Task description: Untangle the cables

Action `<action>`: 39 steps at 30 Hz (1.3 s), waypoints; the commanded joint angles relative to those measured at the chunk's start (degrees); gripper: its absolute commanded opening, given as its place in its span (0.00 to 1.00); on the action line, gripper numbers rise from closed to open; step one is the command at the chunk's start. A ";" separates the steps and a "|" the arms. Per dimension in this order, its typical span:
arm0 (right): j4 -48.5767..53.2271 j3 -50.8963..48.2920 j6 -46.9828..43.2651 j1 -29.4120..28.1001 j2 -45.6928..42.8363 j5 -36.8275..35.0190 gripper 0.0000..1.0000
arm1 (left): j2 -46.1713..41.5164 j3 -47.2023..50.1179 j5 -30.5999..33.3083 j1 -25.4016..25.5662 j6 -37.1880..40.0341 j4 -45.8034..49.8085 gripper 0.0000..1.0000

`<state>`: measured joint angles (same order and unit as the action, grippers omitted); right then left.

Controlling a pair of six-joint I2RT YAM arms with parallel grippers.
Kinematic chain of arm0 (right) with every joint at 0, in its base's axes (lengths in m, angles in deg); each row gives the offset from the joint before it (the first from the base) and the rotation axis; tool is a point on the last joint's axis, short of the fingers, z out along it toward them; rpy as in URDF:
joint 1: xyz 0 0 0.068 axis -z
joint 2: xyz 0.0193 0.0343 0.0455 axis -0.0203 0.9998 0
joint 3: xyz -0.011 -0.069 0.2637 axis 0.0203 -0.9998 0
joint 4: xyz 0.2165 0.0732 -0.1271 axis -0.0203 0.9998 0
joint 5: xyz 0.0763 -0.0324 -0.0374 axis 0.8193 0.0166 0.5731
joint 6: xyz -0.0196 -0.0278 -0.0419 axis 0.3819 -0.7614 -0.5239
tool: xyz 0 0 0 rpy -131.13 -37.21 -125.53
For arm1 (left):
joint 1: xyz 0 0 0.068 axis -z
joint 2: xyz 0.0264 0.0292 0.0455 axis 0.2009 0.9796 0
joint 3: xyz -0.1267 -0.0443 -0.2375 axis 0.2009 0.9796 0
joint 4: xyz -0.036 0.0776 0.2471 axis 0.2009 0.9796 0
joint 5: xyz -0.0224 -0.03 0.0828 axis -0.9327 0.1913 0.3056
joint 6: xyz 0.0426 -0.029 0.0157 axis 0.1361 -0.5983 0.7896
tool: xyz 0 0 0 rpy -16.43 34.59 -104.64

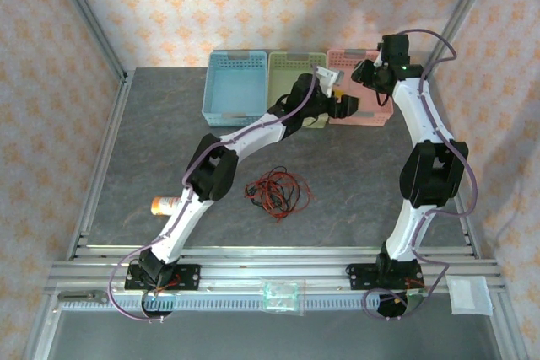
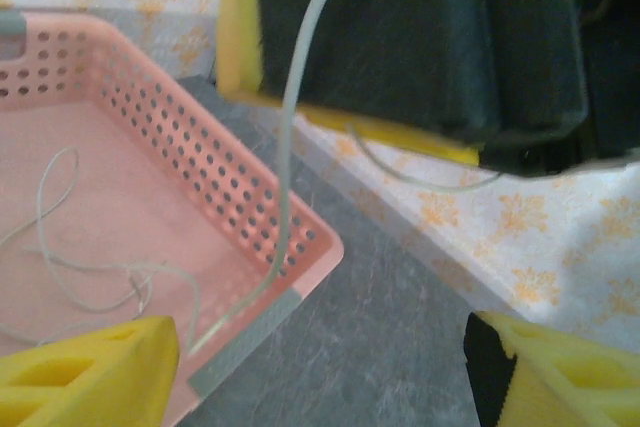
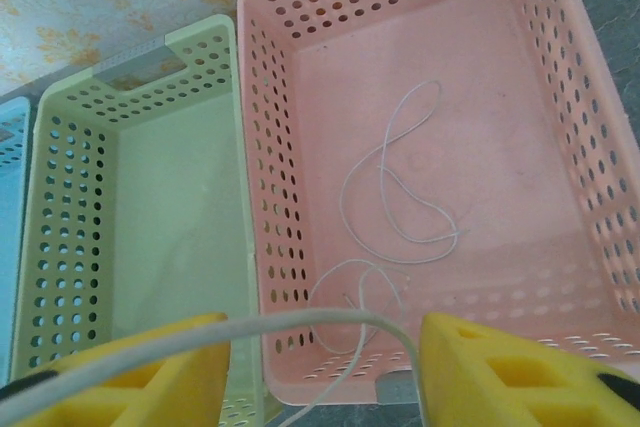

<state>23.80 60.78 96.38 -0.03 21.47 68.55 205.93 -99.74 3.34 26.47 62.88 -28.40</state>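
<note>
Nearest the arm bases, an orange container (image 1: 164, 206) lies on its side at the left edge of the desk (image 1: 354, 166). It is well apart from everything else and likely plays no part in the job.

Mid-desk sits the tangle of red and black cables (image 1: 277, 191), a loose knot with neither arm near it. That looks like the work left to do.

Both arms reach to the far edge, where a blue basket (image 1: 234, 94), a green basket (image 3: 160, 207) and a pink basket (image 3: 560, 147) stand side by side. They are probably there so each freed cable gets its own bin.

The white cable (image 3: 400, 197) is well clear of the knot. Most of it lies in slack curls on the pink basket's floor, and one strand rises over the near rim.

The right fingers (image 3: 520, 377) hang over the middle of that basket, spread apart. The strand is draped across one of them and not pinched, which reads as a let-go over the bin.

The left fingers (image 2: 90, 372) are also spread wide and grip nothing. They sit above the pink basket with the strand running down beside one of them, apparently placed to guide or catch the tail so it drops inside and does not trail onto the desk.
</note>
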 commanded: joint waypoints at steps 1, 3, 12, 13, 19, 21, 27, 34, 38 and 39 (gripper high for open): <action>1.67 0.59 0.87 -0.13 -2.66 1.43 0.53 | 3.25 -5.45 3.16 0.52 -0.48 -2.26 0.71; 1.73 0.23 0.91 -0.13 -3.02 1.56 0.53 | 4.79 -7.25 6.38 0.52 -1.24 -2.20 0.63; 1.45 -2.57 0.33 0.07 -5.79 -5.60 0.52 | 8.59 -13.07 12.21 0.42 -0.53 0.69 0.09; 0.97 -3.79 0.31 0.14 -6.84 -8.30 0.52 | 8.35 -13.02 12.19 0.43 -0.12 1.46 0.04; -3.17 -11.56 -0.10 1.10 -14.12 -13.23 0.52 | 7.14 -11.79 9.82 -0.33 0.67 3.32 0.00; -7.34 -16.52 0.47 1.19 -18.39 -14.86 0.53 | 7.02 -11.70 9.40 -0.86 -0.71 3.54 0.00; -21.60 -32.57 6.81 1.63 -30.74 -19.69 0.54 | 7.18 -11.95 9.34 -1.85 -4.02 3.54 0.00; -23.05 -36.03 10.03 3.34 -35.94 -23.25 0.52 | 8.19 -13.36 10.81 -2.00 -6.00 3.74 0.00; -22.89 -37.18 18.93 12.03 -39.36 -18.56 0.53 | 8.32 -13.36 11.62 -2.03 -5.81 4.63 0.00; -22.85 -37.48 21.71 14.93 -40.04 -16.11 0.53 | 8.32 -13.32 11.86 -2.11 -5.72 4.86 0.00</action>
<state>2.95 24.21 109.58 9.39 -15.19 50.93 214.41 -110.58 13.74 24.40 57.87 -25.07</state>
